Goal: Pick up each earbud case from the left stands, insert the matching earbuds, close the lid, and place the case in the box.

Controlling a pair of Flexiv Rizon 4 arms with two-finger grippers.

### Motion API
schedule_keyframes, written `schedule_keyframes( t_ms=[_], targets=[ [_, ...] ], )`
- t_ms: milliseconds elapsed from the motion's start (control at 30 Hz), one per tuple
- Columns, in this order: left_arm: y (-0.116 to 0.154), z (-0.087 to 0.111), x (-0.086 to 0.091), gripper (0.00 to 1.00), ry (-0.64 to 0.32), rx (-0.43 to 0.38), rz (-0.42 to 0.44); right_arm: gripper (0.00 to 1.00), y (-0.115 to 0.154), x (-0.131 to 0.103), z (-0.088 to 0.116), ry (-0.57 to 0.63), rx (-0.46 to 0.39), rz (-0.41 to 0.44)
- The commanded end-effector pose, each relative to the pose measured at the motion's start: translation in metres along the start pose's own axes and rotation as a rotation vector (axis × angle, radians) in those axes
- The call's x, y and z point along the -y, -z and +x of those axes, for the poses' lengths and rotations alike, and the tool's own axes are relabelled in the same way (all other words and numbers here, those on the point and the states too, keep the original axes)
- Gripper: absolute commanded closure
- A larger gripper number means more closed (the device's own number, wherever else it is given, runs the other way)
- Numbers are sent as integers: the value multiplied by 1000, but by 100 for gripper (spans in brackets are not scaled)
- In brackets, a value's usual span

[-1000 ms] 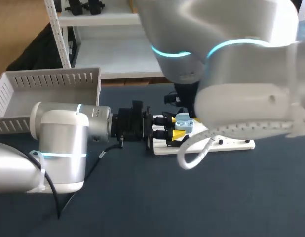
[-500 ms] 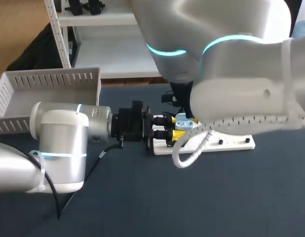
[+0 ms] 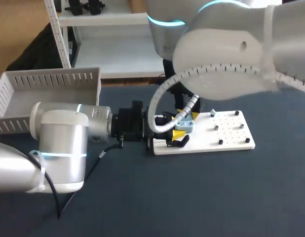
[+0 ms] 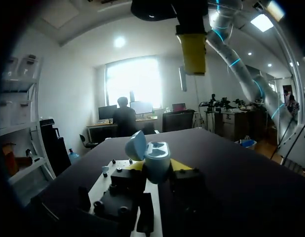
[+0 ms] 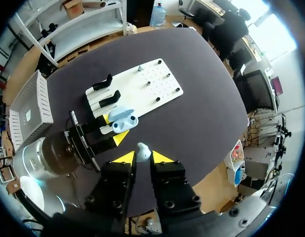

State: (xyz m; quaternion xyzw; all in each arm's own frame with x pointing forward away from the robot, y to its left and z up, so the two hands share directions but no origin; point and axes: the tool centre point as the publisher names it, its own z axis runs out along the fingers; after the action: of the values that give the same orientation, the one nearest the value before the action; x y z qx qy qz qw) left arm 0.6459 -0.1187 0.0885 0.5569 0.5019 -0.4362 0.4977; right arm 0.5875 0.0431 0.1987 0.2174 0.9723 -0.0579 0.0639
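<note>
1. Dark, matte tabletop (image 3: 216,197) filled the head view. On it lay a flat white board studded with small black pegs (image 3: 231,131), and a white slotted plastic box (image 3: 49,81) sat at the far left corner.
2. My left arm (image 3: 58,143) came in from the left and lay low and level along the table, with its wrist at the board's near-left end.
3. My left gripper (image 4: 158,169) was clamped on a light-blue rounded earbud case (image 4: 156,159), with one yellow tip pressed against each side of its body.
4. The case was held upright, just above the left end of the board. Its lid (image 4: 136,145) was hinged open and tilted back, and the two earbud wells faced up.
5. In the right wrist view, two black curved stands (image 5: 102,83) stood side by side on the board's end just beyond the case, and both were bare.
6. My right arm (image 3: 226,64) arched in from the upper right and hid most of the space above the case in the head view.
7. My right gripper (image 5: 143,157) pointed straight down, its fingers drawn close and pinching a small white earbud (image 5: 143,149) right at their yellow tips.
8. That earbud hung above the table, apart from the open case, which lay ahead of my right fingers. Seen from the left wrist, one yellow right fingertip (image 4: 193,49) hung well above the case.
</note>
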Motion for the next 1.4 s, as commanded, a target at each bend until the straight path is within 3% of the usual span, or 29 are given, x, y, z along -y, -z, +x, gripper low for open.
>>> schedule_keyframes(
  t_ms=[33, 500, 933, 1400],
  targets=[
    [-1, 1, 0, 100, -2, 4, -4, 100, -9, -4, -2, -7, -9, 0],
    [-1, 1, 0, 100, -2, 4, -4, 100, -11, -8, -4, -23, -2, -30],
    [-1, 1, 0, 100, -2, 4, -4, 100, -22, -23, -16, -15, -19, 13],
    [-1, 1, 0, 100, -2, 4, -4, 100, -38, -22, -24, -76, -92, 41]
  ],
)
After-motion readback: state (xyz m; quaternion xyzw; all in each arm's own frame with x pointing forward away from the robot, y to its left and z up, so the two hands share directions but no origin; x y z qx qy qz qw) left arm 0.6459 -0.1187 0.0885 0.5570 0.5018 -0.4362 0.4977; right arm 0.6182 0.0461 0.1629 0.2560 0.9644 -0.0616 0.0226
